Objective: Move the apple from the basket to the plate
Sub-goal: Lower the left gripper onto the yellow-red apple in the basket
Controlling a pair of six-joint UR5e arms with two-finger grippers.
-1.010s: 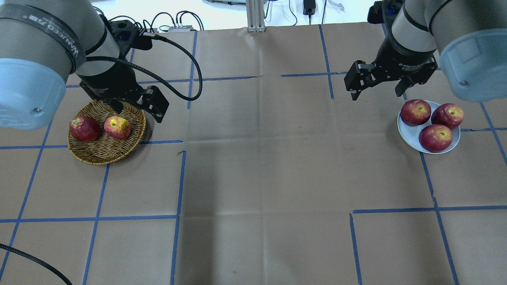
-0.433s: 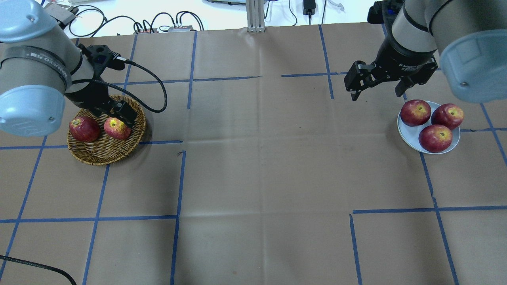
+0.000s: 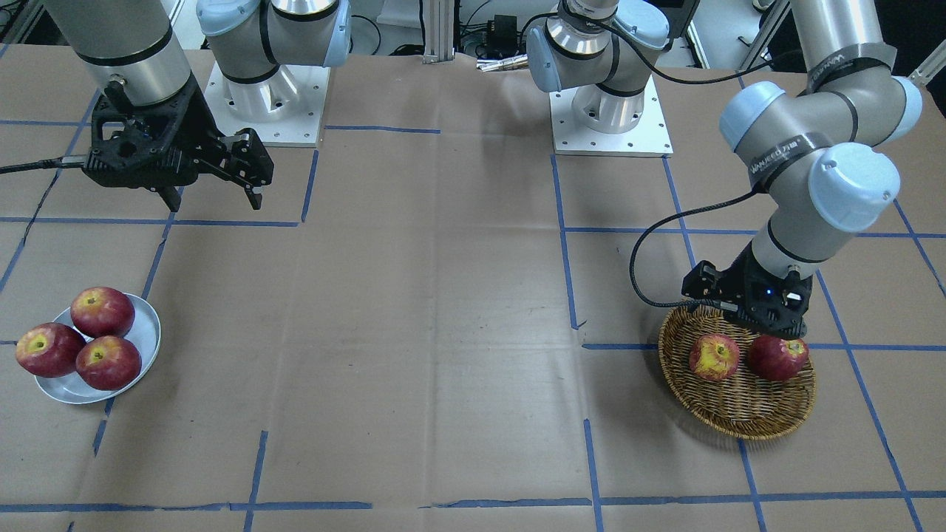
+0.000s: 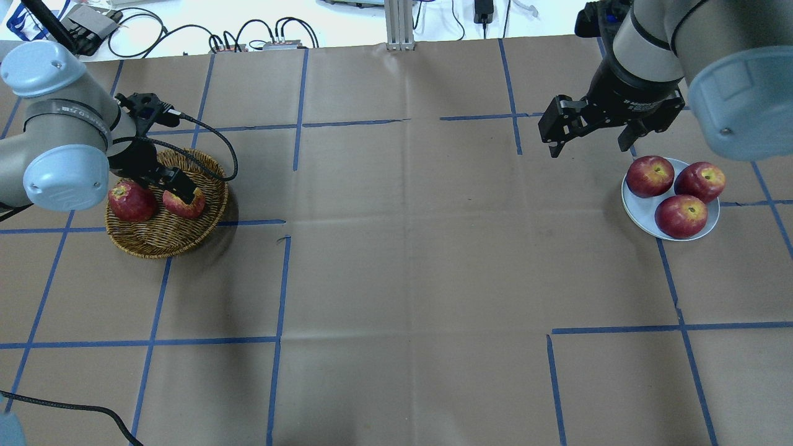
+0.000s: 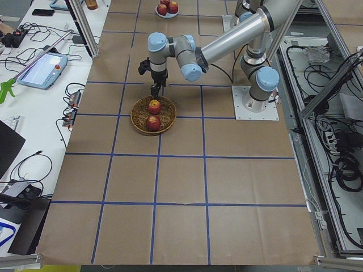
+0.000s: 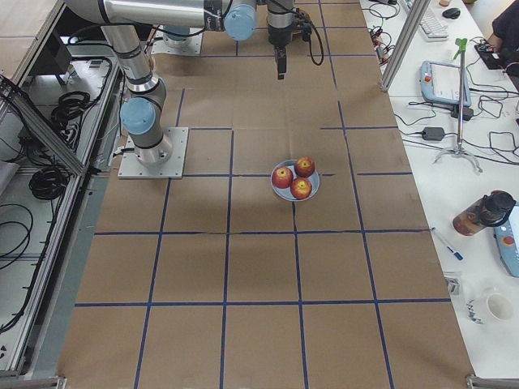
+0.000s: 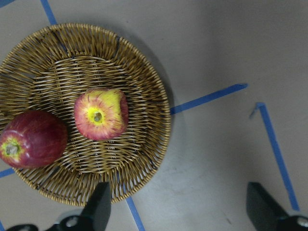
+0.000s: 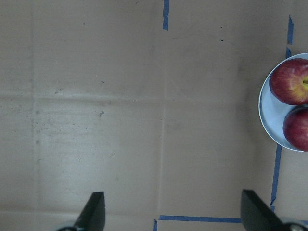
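Pinkish-red apple (image 7: 101, 114) — yellow-green at the stem — in basket (image 7: 150, 144); left fingers (image 7: 100, 208), right fingers (image 8: 95, 210) apart.

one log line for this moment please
phase: pre-grasp | left gripper: open, well above basket edge, near apple, nothing held | right gripper: open, raised near plate | apple: in basket

Overhead, the left hand (image 4: 166, 183) hides the top of the apple (image 4: 184, 207)

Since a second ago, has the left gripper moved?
Yes. The left gripper came from the far rim of the basket inward and down, over the apple.
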